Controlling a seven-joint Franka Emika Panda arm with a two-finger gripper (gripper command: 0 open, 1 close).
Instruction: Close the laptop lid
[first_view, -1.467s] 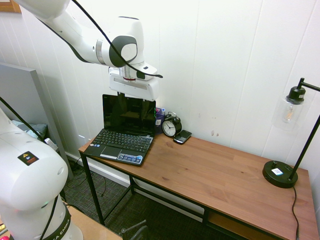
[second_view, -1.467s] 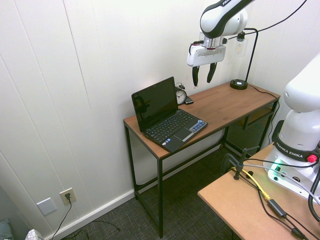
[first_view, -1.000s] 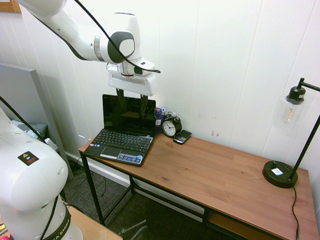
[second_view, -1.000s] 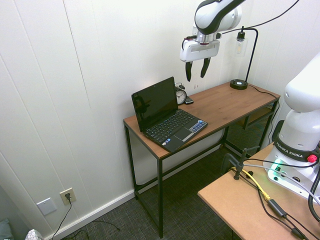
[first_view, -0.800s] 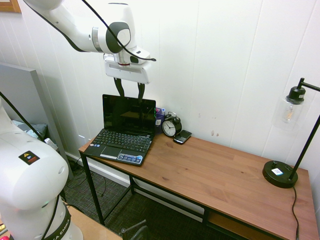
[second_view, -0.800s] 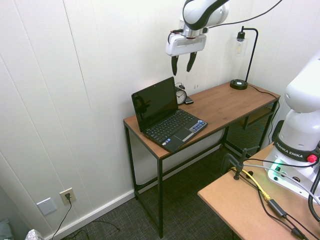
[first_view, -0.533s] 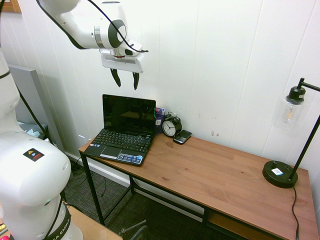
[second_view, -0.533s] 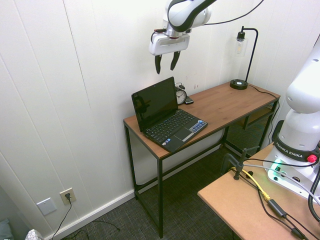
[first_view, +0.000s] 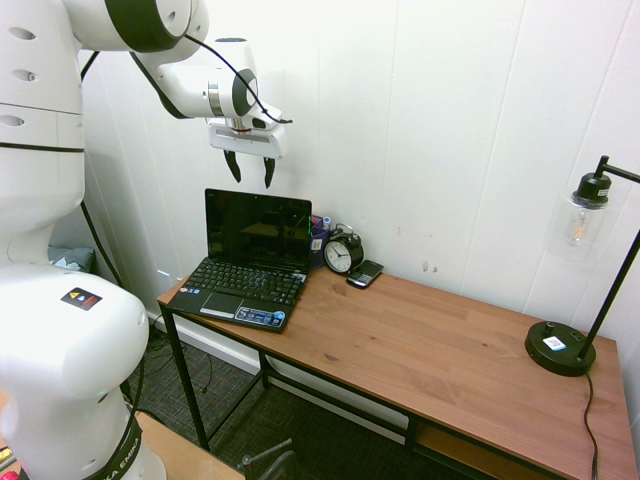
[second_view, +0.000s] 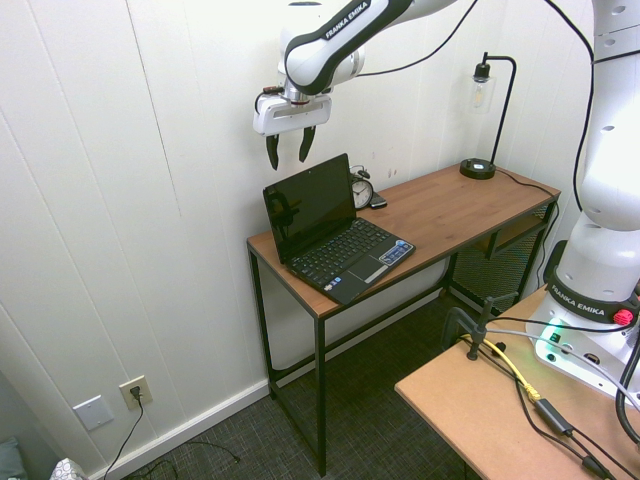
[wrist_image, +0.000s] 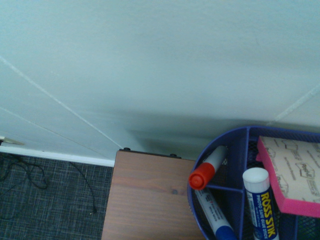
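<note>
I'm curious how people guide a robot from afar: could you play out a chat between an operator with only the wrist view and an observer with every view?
Operator: I see a bluish organizer with a glue stick. Is the laptop lid closed?
Observer: No, the laptop lid stands upright, showing its dark screen.
Operator: And the gripper?
Observer: The gripper is open, higher than the lid's top edge.

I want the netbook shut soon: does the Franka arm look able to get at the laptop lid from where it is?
Probably yes: the open tool hangs just above the raised laptop lid, with nothing visible between them, though it may need to get behind the screen to push.
</note>
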